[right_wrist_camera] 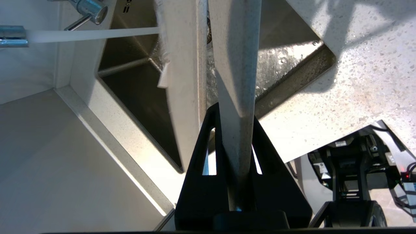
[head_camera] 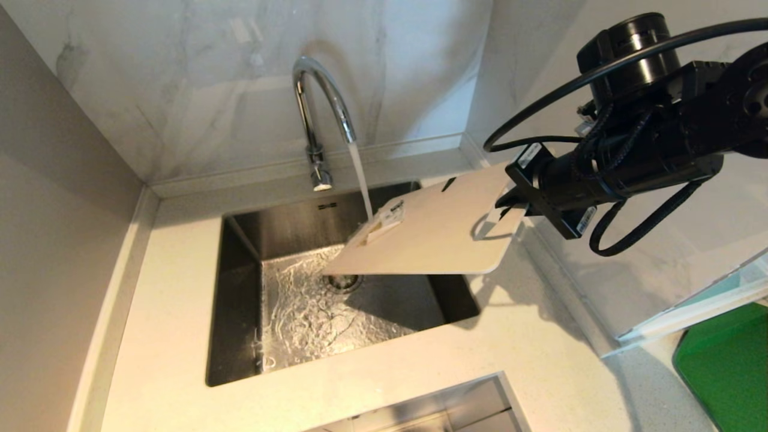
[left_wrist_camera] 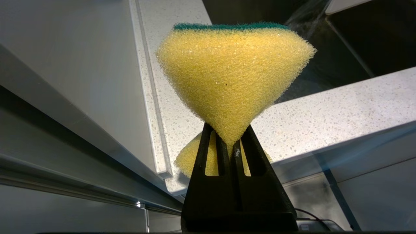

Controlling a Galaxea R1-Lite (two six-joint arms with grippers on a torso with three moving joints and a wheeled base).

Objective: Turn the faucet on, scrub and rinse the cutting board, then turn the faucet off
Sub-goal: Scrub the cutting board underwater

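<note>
right hand (right_wrist_camera: 239, 156) clamping cutting board (head_camera: 432, 231), (grip seemingly edge-on)

Sink (head_camera: 240, 336): steel, wet floor, centre of head view.
Green mat (head_camera: 729, 366): lower right corner.
Sponge (left_wrist_camera: 232, 78): yellow, green-topped.

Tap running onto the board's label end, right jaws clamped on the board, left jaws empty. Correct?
Not quite: the left gripper isn't empty; the left wrist view shows it pinching a yellow sponge. The faucet does run onto the cutting board, held by the right gripper.
</note>
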